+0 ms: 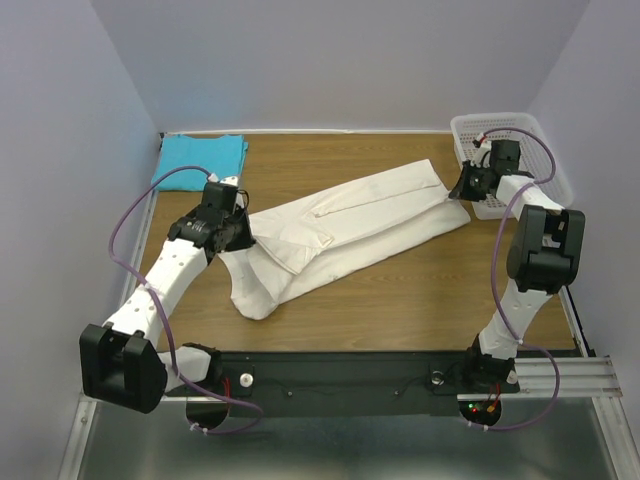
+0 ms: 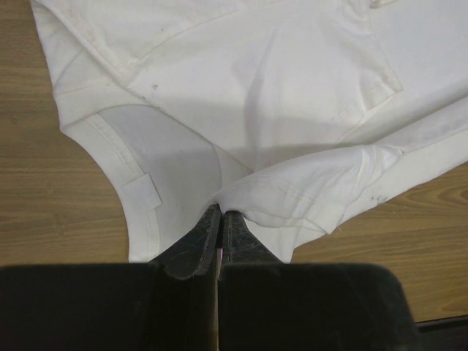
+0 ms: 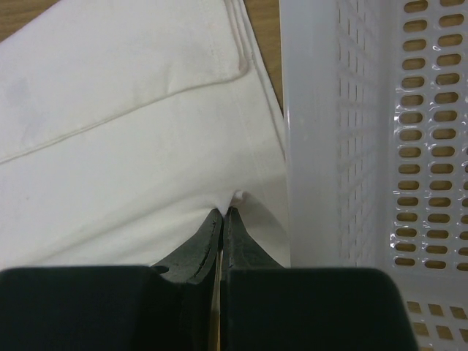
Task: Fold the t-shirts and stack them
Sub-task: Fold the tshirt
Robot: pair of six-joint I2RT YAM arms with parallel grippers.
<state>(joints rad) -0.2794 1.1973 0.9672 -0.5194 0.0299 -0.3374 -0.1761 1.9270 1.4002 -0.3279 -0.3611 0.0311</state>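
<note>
The cream-white t-shirt lies stretched in a long diagonal band across the wooden table, folded lengthwise. My left gripper is shut on a pinched fold of it at its left end; in the left wrist view the cloth bunches at the gripper. My right gripper is shut on the shirt's right end, beside the basket; the right wrist view shows the cloth pinched at the gripper. The turquoise-blue t-shirt lies folded at the far left corner.
A white plastic mesh basket stands at the far right, its wall right next to my right gripper. The table is walled at the back and sides.
</note>
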